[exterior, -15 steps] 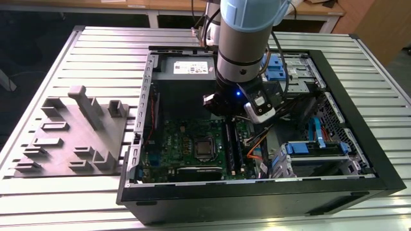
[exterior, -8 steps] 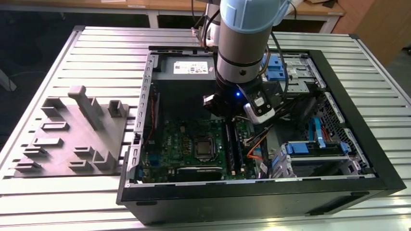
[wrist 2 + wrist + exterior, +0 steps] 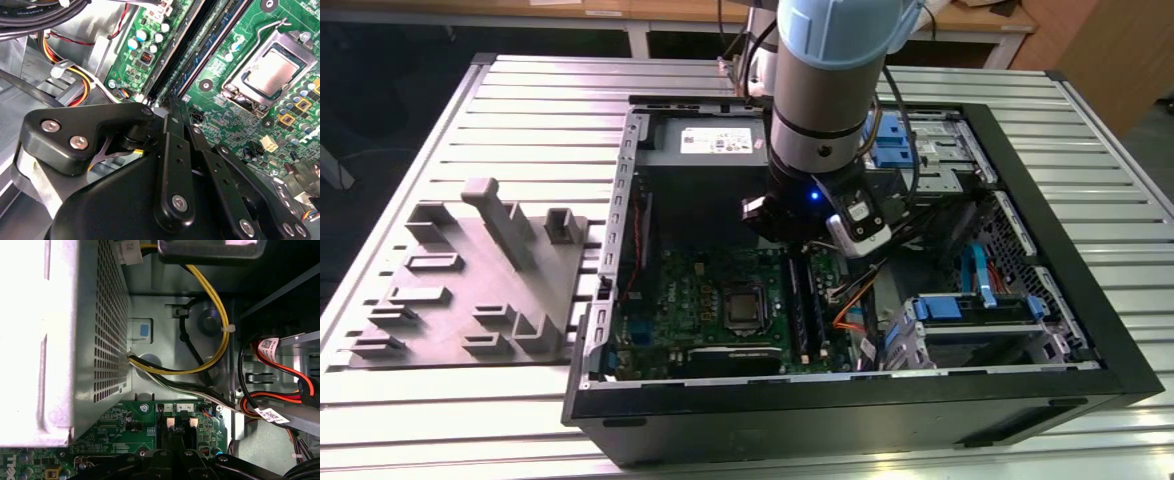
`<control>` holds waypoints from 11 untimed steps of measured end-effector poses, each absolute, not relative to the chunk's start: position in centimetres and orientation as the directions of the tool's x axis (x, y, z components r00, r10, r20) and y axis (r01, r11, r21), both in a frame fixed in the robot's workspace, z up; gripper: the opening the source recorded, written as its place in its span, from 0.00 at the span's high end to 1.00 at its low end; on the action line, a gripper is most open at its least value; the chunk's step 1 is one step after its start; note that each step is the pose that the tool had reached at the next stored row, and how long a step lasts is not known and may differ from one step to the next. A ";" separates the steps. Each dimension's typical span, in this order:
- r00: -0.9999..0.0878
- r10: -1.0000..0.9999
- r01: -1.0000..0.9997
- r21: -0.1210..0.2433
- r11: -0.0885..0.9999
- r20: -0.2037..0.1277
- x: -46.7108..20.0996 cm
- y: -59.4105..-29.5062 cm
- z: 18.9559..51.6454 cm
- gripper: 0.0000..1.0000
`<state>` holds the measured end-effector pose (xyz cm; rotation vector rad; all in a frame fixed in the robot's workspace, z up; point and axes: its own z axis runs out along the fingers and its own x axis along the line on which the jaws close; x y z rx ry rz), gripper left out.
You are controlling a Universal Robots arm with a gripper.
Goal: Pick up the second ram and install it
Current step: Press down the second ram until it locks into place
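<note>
Exterior view: arm point(image 3: 821, 120) reaches into open case point(image 3: 1067, 330); gripper point(image 3: 798, 250) low over board point(image 3: 707, 290), at slots point(image 3: 803, 310).
Second wrist view: gripper point(image 3: 172, 107) fingers point(image 3: 175, 150) close together above slots point(image 3: 200, 50); grip state cannot be told; ram point(image 3: 186, 37) seated beside CPU point(image 3: 272, 70).
First wrist view: PSU point(image 3: 60, 340), cables point(image 3: 210, 325) behind.

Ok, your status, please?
End effector at end of long black plastic memory slots. Thin dark second ram: seated or not, cannot tell. Coloured cables beside, clear.

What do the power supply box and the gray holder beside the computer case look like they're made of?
Power supply box: likely bare sheet metal, going by its shiny silver face punched with vent holes. Gray holder: looks like matte plastic, uniform dull gray with blocky moulded or printed shapes; not certain.
</note>
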<state>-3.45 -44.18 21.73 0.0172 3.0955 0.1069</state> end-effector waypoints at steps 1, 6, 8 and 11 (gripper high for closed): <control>-0.999 0.013 0.010 0.069 0.998 -0.044 -3.4 -44.2 21.7 0.90; -0.999 0.013 0.010 0.069 0.998 -0.044 -3.4 -44.2 21.7 0.90; -0.999 0.013 0.010 0.070 0.997 -0.044 -3.4 -44.2 22.0 0.90; -0.999 0.013 0.010 0.068 0.998 -0.044 -3.4 -44.2 22.8 0.90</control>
